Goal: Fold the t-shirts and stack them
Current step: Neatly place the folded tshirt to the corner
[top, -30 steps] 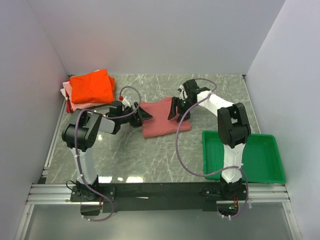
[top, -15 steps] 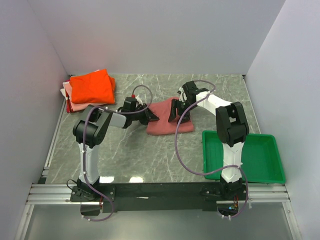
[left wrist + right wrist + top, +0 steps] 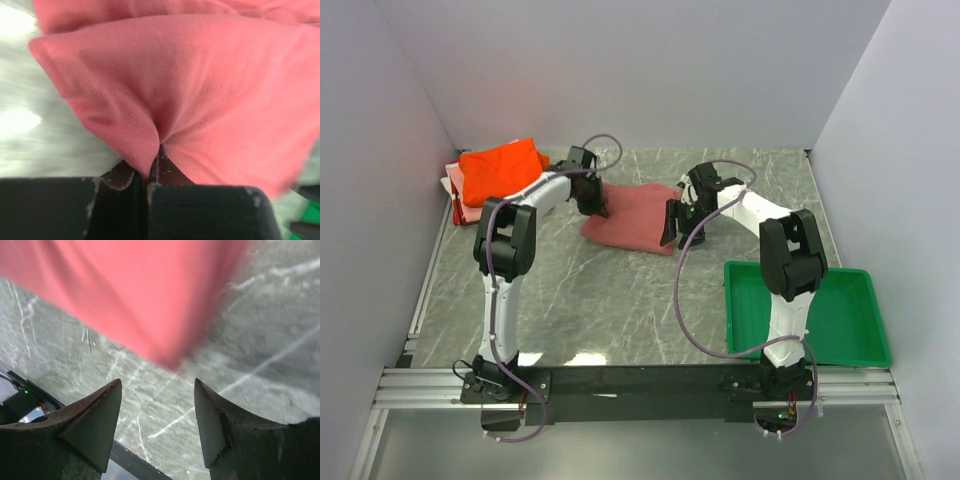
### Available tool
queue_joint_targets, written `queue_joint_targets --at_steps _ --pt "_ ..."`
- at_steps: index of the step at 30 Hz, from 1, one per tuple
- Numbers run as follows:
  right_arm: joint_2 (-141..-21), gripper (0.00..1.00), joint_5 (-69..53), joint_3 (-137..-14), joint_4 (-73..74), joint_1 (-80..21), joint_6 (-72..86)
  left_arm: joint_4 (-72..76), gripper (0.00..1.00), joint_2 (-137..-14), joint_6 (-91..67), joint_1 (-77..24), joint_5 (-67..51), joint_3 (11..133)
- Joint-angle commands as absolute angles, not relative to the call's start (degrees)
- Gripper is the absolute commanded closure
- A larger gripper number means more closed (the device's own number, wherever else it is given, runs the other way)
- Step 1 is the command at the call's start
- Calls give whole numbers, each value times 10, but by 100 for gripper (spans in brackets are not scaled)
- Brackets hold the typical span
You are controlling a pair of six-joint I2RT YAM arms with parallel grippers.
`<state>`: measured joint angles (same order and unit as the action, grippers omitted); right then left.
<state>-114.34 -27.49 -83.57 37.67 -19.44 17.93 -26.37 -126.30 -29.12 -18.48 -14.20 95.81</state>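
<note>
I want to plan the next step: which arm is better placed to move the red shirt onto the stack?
Left. The left gripper is shut on the red shirt, beside the orange-topped stack; the right gripper is open, holding nothing, farther away.

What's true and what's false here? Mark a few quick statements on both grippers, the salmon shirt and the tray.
1. The left gripper is shut on an edge of the salmon t-shirt. True.
2. The right gripper is clamped on that shirt. False: its jaws stand open, and the cloth lies beyond them, ungripped.
3. The green tray holds a folded shirt. False: no shirt shows in it.
4. The orange t-shirt lies on top of a pale pink shirt at the far left. True.
</note>
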Motion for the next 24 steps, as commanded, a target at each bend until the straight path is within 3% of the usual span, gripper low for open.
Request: queue_joint_targets --at_steps 1,8,24 --pt "-1096 34 -254 -817 385 -200 161 -461 100 -1295 -171 -154 -50 1059" --pt "-1075 34 -250 -773 360 -200 170 -615 100 -1368 -103 -125 31 1283" --pt "-1085 34 -253 -802 382 -200 178 -565 100 -1284 -50 -91 8 1340"
